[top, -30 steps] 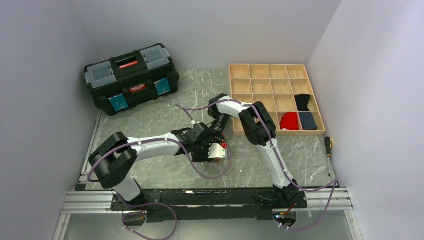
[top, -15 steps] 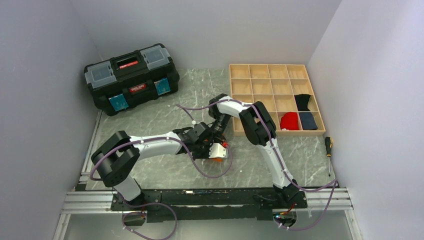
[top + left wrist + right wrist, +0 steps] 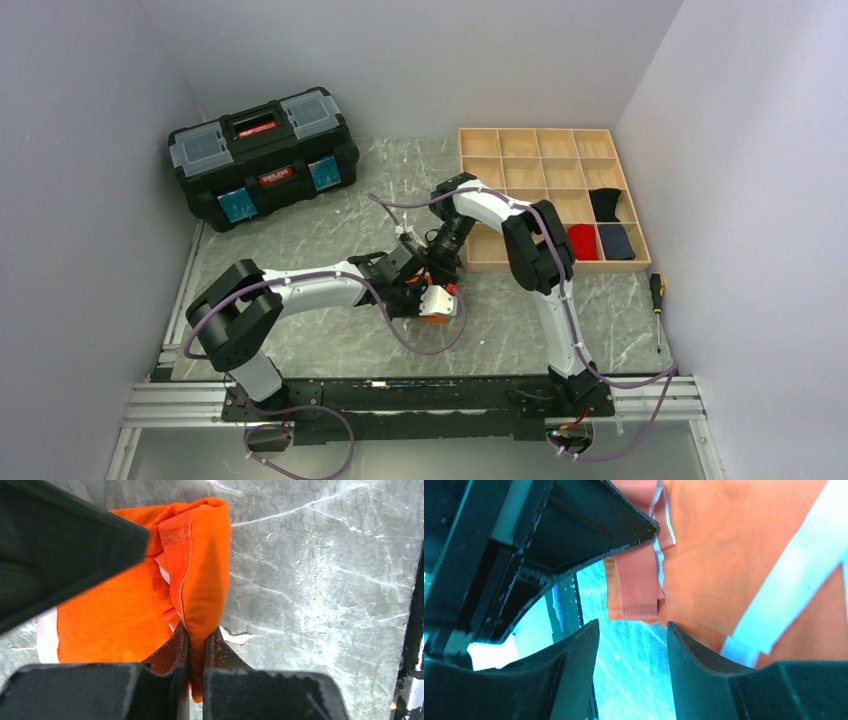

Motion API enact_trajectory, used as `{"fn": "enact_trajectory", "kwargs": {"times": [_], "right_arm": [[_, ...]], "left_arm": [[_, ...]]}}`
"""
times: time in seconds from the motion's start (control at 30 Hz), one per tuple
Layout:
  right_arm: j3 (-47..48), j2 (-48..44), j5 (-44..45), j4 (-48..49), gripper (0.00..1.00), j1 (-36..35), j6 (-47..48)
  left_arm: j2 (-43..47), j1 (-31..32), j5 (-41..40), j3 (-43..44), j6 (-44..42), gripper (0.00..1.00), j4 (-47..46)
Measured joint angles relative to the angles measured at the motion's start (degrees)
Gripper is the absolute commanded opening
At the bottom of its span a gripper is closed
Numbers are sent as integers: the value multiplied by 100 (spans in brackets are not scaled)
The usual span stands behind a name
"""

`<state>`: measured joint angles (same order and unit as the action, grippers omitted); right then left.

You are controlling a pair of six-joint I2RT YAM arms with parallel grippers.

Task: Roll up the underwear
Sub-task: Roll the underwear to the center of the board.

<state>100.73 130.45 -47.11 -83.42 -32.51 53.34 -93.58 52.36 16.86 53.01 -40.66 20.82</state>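
Near the desk's front edge sit the two arm bases; both arms reach to the middle of the grey marbled desk (image 3: pixel 325 580). There the left gripper (image 3: pixel 197 632) is pinched tight on a raised fold of the underwear (image 3: pixel 125 610), bright orange briefs with white trim lying partly folded on the desk. The fold's long axis runs straight away from the left gripper, in line with its fingers. Just beyond, on the far side of the cloth, the right gripper (image 3: pixel 633 625) hangs with its jaws parted and nothing between them, a folded edge just past its fingertips. The left arm has the cloth; the right looks best placed to take the far edge. Farther back stand a wooden compartment tray (image 3: pixel 520 160) and a black toolbox (image 3: pixel 262 150).
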Motion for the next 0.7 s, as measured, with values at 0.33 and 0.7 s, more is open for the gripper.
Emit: {"fn": "enact_trajectory", "kwargs": {"times": [0.33,0.7], "right_arm": [[-275,-828,356,240,54,511,-197],[-1543,-2736,564,1987,57,1436,-1370]], "left_arm": [[-2,-177,319,74,136,0,131],[-588,-588,931,857,234,0,933]]}}
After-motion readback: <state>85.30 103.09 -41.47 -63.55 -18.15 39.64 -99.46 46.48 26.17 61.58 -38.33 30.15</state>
